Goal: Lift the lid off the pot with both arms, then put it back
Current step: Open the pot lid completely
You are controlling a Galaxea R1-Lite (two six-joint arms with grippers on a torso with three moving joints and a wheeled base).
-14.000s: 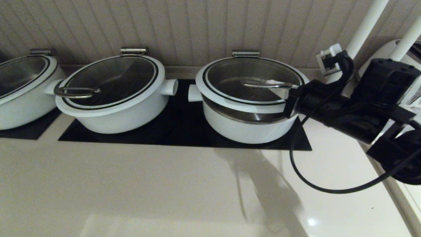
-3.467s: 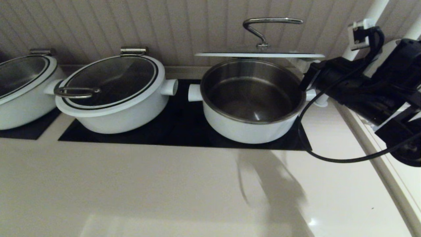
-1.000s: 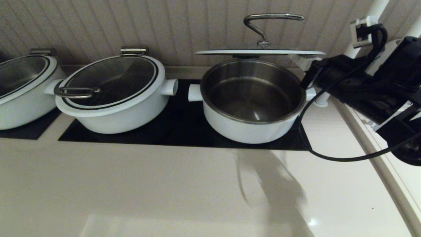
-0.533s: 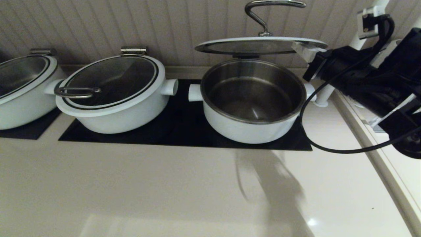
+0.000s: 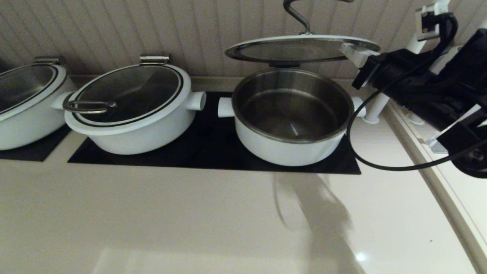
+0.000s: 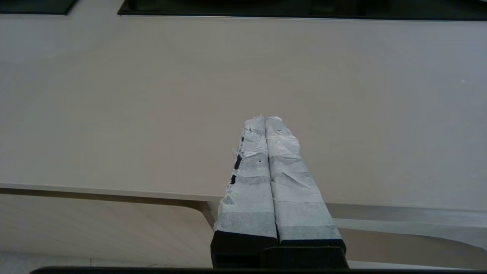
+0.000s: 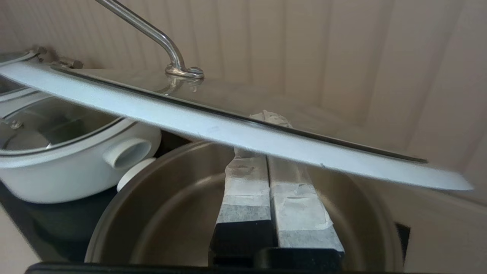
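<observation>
The pale tabletop (image 5: 190, 213) stretched wide before the panelled wall (image 5: 213, 26), with a black mat (image 5: 213, 148) laid along its far side. On that mat sat the pot (image 5: 291, 129), open, its steel inside bare and a short white stub handle (image 5: 224, 107) pointing toward the neighbouring pot (image 5: 133, 110), which kept its own loop-handled cover on; a third pot (image 5: 23, 102) stood at the far left edge. Above the open pot hung the lid (image 5: 300, 48), raised clear of the rim and tilted so its glass underside showed, its curved steel handle (image 5: 296, 15) running out of the top of the head view. The bulky black right arm (image 5: 418, 95) reached in from the right, a loose cable (image 5: 380, 163) drooping under it. The right gripper (image 7: 268, 160) was pushed in beneath the lid's white rim, its taped fingers pressed together side by side and bearing the lid from below rather than pinching it. The left gripper (image 6: 265, 125) hung over bare tabletop well away from the pots, clenched with nothing between its fingers.
</observation>
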